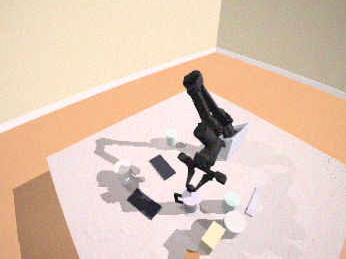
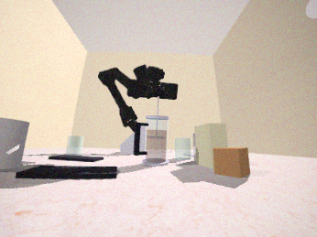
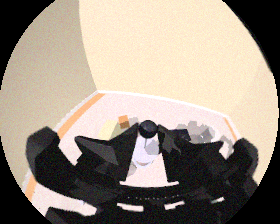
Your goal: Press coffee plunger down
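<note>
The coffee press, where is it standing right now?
In the top view the coffee press stands near the mat's front, directly under the gripper, between the black slab and a pale green cup.

Black end effector [image 1: 192,187], orange box [image 2: 231,162], pale-green cup [image 1: 171,137].

Plunger knob [image 2: 158,96] concealed behind the gripper [image 2: 161,91] in the exterior view | grey cup [image 2: 10,144] cut off by the left edge | orange block [image 1: 191,255] clipped at the bottom of the top view | fingertip contact too blurred to be judged.
</note>
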Robot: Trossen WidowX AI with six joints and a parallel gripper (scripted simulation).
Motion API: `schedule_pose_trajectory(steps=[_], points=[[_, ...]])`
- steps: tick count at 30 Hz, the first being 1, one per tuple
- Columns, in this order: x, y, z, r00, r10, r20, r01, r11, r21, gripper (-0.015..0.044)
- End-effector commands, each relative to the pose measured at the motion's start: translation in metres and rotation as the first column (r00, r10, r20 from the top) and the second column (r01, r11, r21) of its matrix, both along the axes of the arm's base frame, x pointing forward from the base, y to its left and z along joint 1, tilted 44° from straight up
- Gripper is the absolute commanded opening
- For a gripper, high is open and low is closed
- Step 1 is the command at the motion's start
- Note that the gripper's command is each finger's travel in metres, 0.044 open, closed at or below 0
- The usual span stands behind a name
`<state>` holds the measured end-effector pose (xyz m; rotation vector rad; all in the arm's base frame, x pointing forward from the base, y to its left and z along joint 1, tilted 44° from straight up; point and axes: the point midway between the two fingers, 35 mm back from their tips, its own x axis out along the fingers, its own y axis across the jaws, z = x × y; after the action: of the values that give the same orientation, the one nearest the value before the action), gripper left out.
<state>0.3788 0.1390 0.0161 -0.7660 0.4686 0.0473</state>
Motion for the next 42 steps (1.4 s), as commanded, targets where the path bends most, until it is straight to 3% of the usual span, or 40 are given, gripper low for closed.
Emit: schedule_pose_trajectory(steps=[1,42], points=[[-0.006,-0.025,-0.025,0.997,-0.041,-0.059,0.038,0.998,-0.050,0.0115],[0.014,-0.028,-0.036,0.998,-0.041,-0.055,0.038,0.998,-0.051,0.0115]])
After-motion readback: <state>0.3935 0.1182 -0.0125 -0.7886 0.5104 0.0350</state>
